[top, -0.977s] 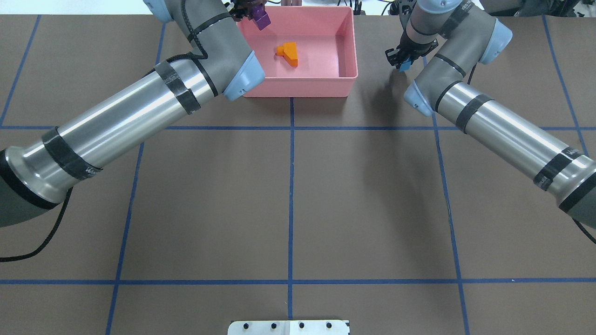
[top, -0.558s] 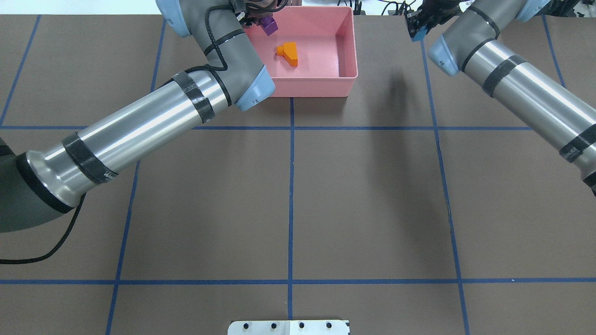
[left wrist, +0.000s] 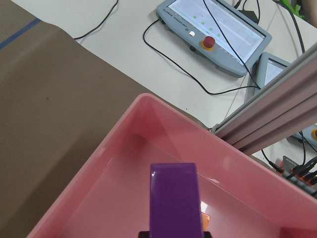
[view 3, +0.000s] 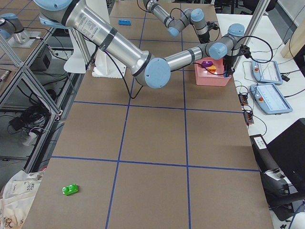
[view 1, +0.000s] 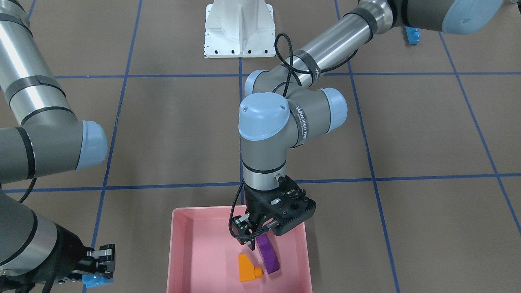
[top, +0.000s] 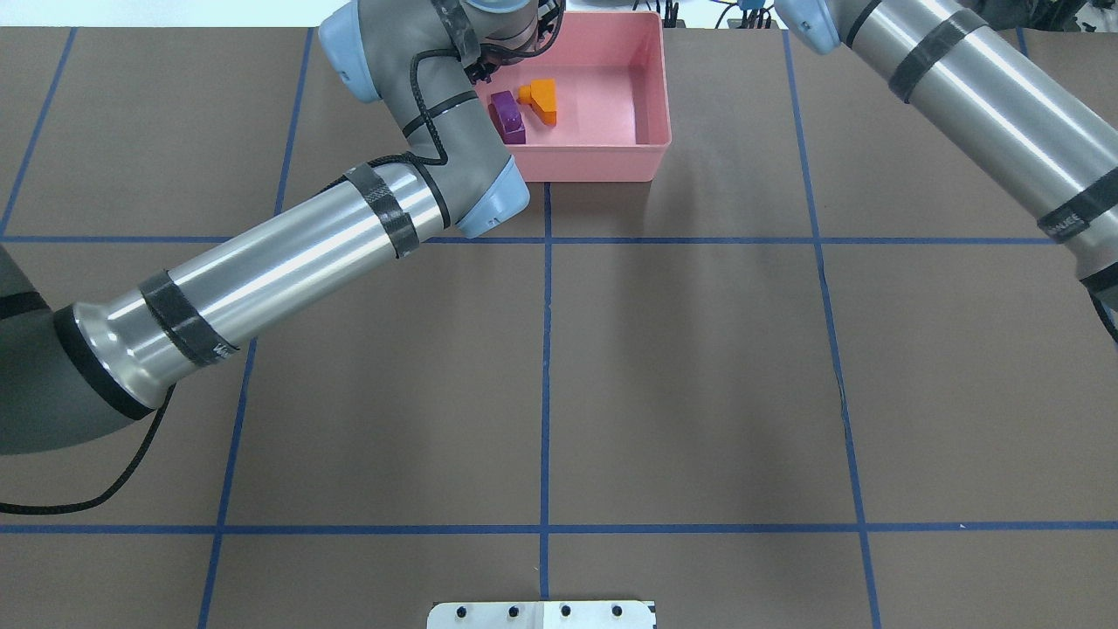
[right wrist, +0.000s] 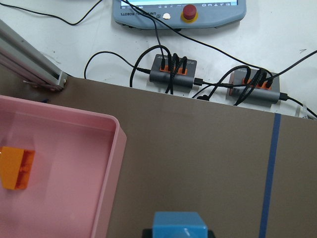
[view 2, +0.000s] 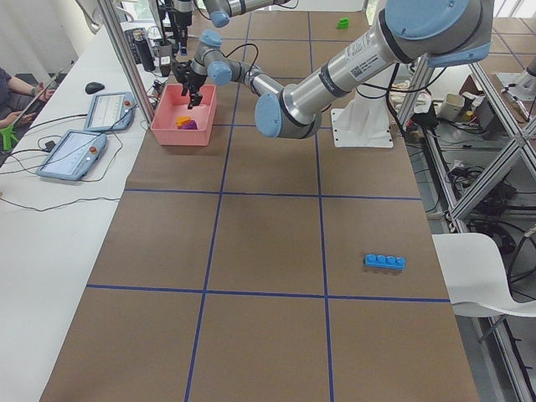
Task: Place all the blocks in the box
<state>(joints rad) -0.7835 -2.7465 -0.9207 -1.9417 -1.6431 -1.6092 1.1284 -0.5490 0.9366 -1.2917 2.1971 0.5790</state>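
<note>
Left claw (view 1: 256, 239) is letting go of the purple block (view 1: 268, 254). I am hanging it low inside the pink box (view 1: 195, 244), just beside the orange block (view 1: 246, 268) that is lying on the box floor. Whether the purple tip is touching that floor, I cannot tell. My right claw (view 1: 101, 266) is gripping the small blue block (view 1: 94, 280) and hovering over the brown table (top: 699, 393), just outside the box's side wall. Farther out on my left, the long blue block (view 2: 385, 260) is sitting on the table, well apart from the box. The green block (view 3: 70, 190) is lying farthest off, toward my right end.

I am judging these bricks to be light, rigid and glossy — likely slippery in the jaws, hardly fragile. So I am favouring their flat opposite side faces, never the slope or the studs. The long one I am planning to take across its narrow width near the middle.

I am counting five blocks, one of each kind, and one box. One block is lying inside, one is being let go within the walls, one is held outside, and two are waiting on the table.
</note>
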